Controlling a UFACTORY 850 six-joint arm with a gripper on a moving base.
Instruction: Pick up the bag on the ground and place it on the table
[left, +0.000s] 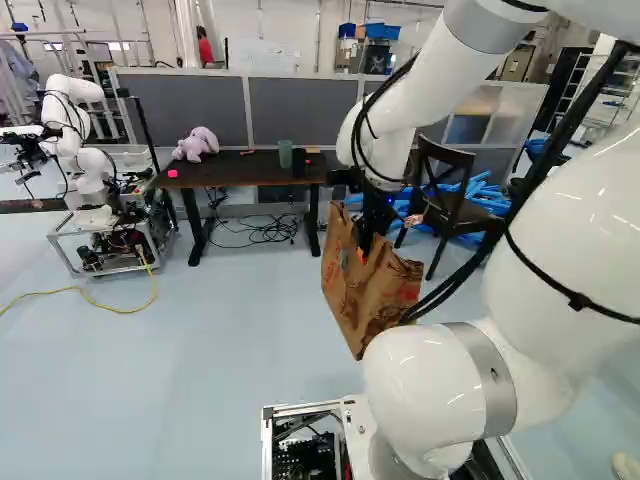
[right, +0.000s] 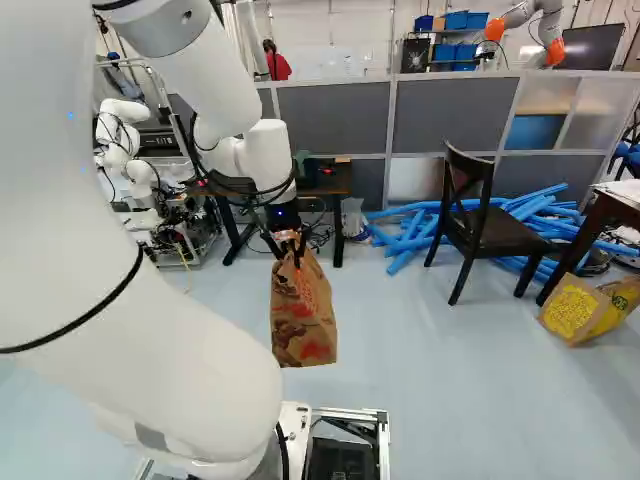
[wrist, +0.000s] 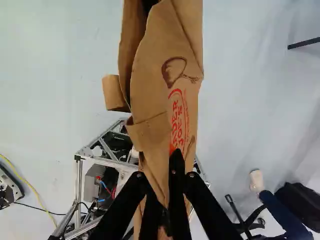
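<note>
My gripper (left: 372, 232) is shut on the upper part of the brown paper bag (left: 370, 295), which hangs in the air, tilted, in the left base view. In the right base view the bag (right: 303, 315) hangs below the wrist, over the floor. The wrist view has the gripper (wrist: 167, 200) with its black fingers pinching the folded paper of the bag (wrist: 160, 75); the bag hides much of the fingertips. The dark table (left: 240, 178) stands beyond the bag in the left base view, bearing a purple plush toy (left: 197, 144) and a green cup (left: 285, 154).
Another robot (left: 80, 140) stands left of the table. A dark chair (right: 480, 225) and blue foam tubes (right: 410, 235) are to the right. A second bag (right: 585, 310) lies by another table (right: 600, 225) at the far right. Cables (left: 265, 230) lie beneath the dark table.
</note>
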